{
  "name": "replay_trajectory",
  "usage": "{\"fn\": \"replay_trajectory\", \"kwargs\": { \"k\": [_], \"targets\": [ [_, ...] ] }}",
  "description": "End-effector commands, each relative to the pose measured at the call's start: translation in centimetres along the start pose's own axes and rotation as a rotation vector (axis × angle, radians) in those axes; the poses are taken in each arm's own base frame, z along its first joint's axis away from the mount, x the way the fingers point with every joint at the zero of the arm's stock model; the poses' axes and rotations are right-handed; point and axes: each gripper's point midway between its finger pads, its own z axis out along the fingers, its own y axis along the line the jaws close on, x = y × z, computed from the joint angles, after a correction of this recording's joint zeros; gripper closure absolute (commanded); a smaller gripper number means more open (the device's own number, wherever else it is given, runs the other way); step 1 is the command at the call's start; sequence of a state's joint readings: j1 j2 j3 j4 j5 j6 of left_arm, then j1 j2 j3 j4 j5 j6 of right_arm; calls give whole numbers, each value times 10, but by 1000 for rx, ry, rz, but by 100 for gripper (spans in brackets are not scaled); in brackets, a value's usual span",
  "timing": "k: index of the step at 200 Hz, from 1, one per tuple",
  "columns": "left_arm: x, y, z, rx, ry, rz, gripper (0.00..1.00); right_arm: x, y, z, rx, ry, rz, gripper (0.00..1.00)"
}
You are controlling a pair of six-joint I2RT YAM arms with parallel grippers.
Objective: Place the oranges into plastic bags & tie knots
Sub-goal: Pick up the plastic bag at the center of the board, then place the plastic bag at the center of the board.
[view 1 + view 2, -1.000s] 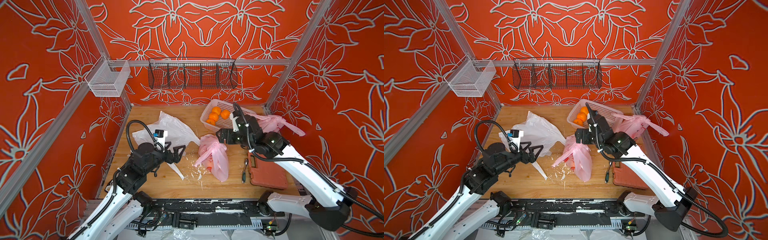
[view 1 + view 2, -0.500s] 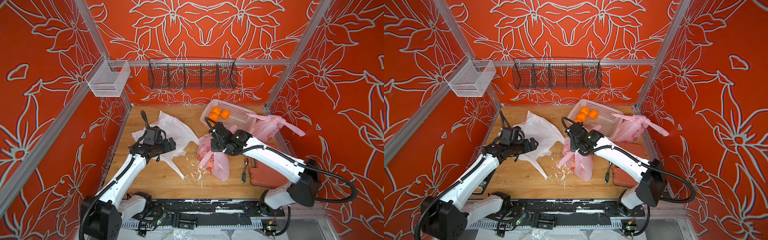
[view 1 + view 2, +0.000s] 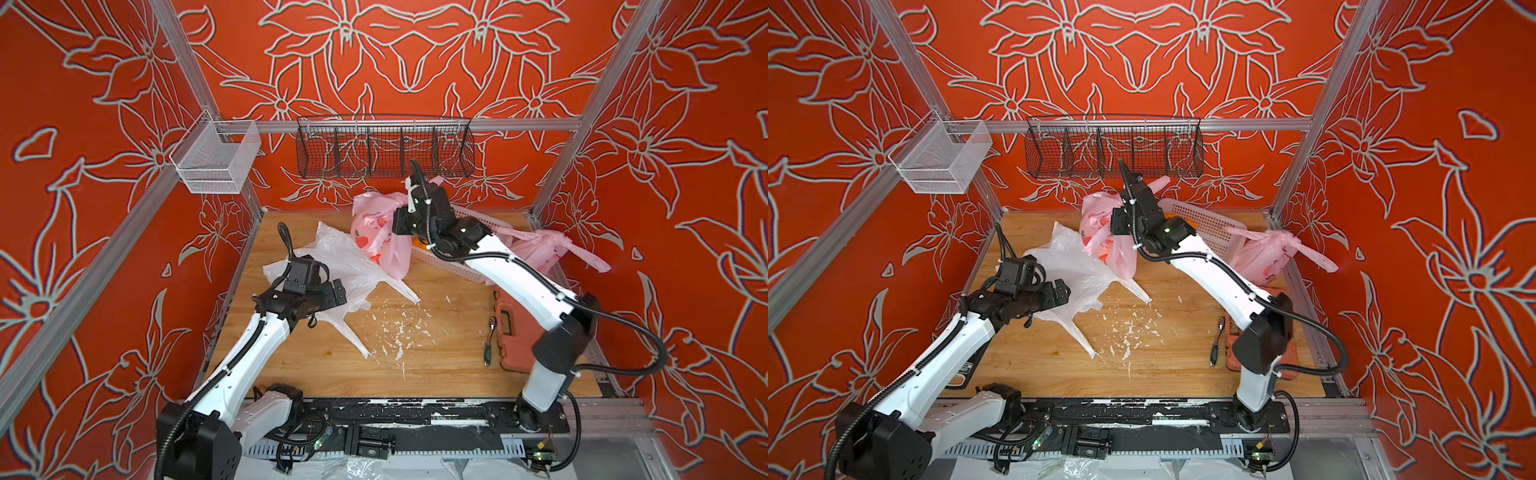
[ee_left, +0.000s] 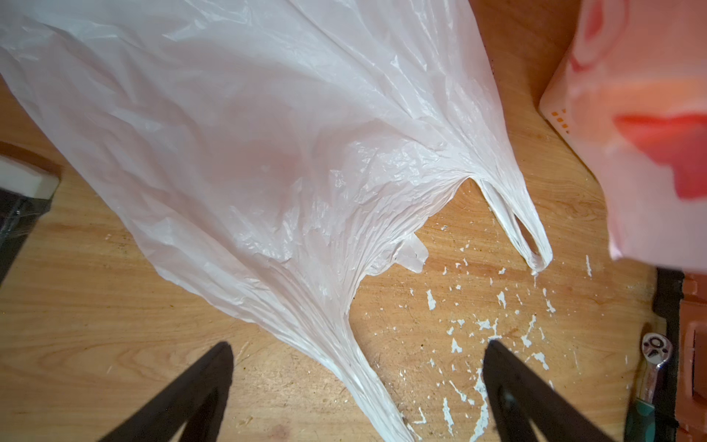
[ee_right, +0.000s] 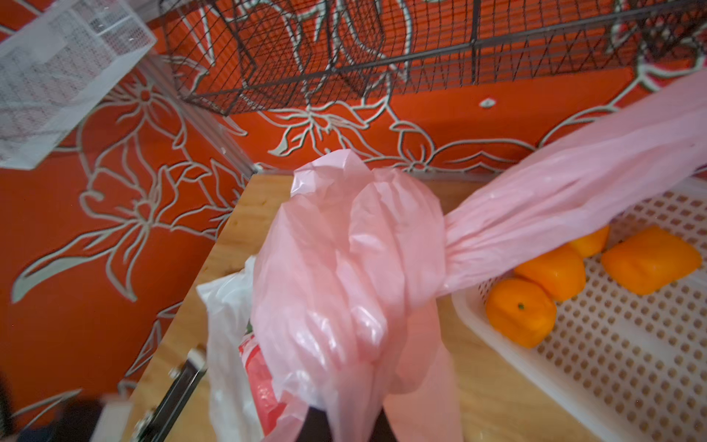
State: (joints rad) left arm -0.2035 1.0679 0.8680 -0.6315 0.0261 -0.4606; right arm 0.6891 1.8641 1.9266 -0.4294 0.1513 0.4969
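Left gripper (image 4: pixel 355 361): stood spread to full width, gripped nothing, hovered over white bag's (image 4: pixel 267 153) nearer handle (image 4: pixel 363 382). White bag: lay flat and apparently empty on table (image 3: pixel 436 365), left of centre; judged featherlight, limp and slippery; best pinched at a handle loop (image 4: pixel 530 245), not on the flat film. Pink bag (image 3: pixel 374 237): hung at rear centre from right gripper (image 5: pixel 325 417), clamped tight on its bunched handles; judged weighted by fruit inside, liable to swing and stretch. Oranges (image 5: pixel 520 310): sat, four in view, in basket (image 5: pixel 612 363) just right of that bag; judged firm, round, prone to rolling; best taken across the middle. Knotted bag (image 3: pixel 536 249): rested far right, knot (image 3: pixel 561 240) tied.
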Motion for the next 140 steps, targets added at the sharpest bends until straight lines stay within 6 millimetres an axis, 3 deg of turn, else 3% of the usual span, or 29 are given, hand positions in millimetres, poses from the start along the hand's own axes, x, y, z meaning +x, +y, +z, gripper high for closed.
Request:
{"fn": "replay_trajectory", "kwargs": {
  "k": [1,9,23,28,34,63,99,140],
  "targets": [
    [-5,-1,-1,-8,8,9,1,-21,-20,44,107,-78,-59,91],
    [-4,-3,3,-6,28,13,1,-27,-21,47,126,-77,-79,60],
    [-1,-10,10,13,70,47,1,-35,-17,41,135,-107,-113,24],
    [2,-14,13,19,85,68,0,-36,-13,36,119,-112,-122,13],
    [5,-19,17,21,102,101,0,-35,-12,29,106,-117,-130,8],
    [26,-38,40,-71,151,330,3,-4,-20,-18,53,-78,-149,3],
    [38,-24,81,-241,241,470,7,60,-60,-86,46,26,-47,6],
    [44,-18,114,-341,410,575,10,106,-105,-153,105,62,12,9]
  ]
}}
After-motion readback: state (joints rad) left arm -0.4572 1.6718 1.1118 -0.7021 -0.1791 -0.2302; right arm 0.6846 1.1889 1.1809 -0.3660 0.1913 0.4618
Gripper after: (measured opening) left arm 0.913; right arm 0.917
